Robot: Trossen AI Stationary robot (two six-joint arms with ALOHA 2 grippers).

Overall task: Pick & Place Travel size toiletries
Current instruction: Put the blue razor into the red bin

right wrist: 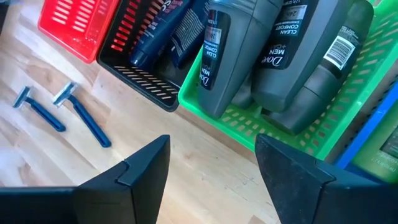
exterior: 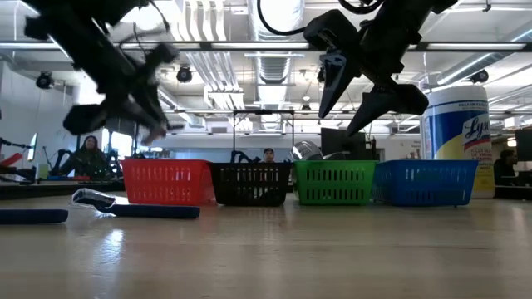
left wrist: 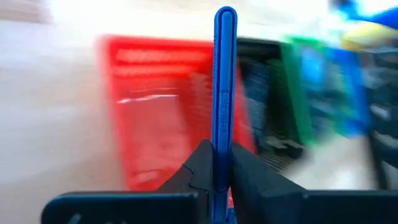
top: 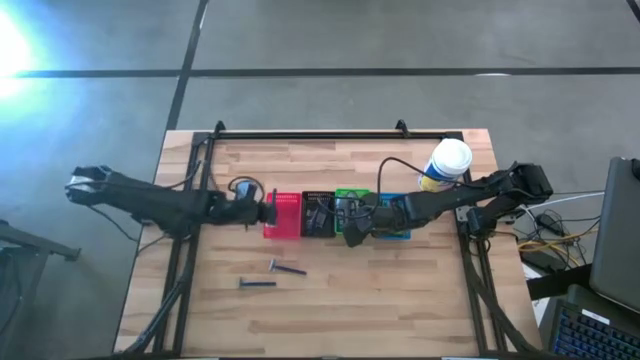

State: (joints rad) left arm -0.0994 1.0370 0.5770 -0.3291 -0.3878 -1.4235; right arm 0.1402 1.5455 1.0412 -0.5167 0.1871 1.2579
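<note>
My left gripper [top: 268, 210] hangs at the left side of the red basket [top: 284, 215], shut on a blue-handled razor [left wrist: 224, 93]. My right gripper [right wrist: 211, 155] is open and hovers above the table in front of the green basket [right wrist: 292, 124], touching nothing. Grey bottles [right wrist: 280, 50] stand in the green basket and dark tubes [right wrist: 158, 28] lie in the black basket [right wrist: 143, 81]. Two more blue-handled razors [top: 287, 268] [top: 257, 284] lie flat on the table nearer the near edge; they also show in the right wrist view, razors [right wrist: 84, 121] [right wrist: 40, 112]. My left gripper pinches the razor's blue handle [left wrist: 222, 146] between its two fingers. The handle runs along the fingers and sticks out well past their tips, toward the red basket [left wrist: 161, 124]. The razor is lifted clear of the table; its head does not show.
Red, black, green and blue baskets [top: 395, 232] stand in a row across the table's middle. A large white-capped canister [top: 446, 165] stands behind them on the right. Bare wood lies along the near edge. People show in the room beyond the table.
</note>
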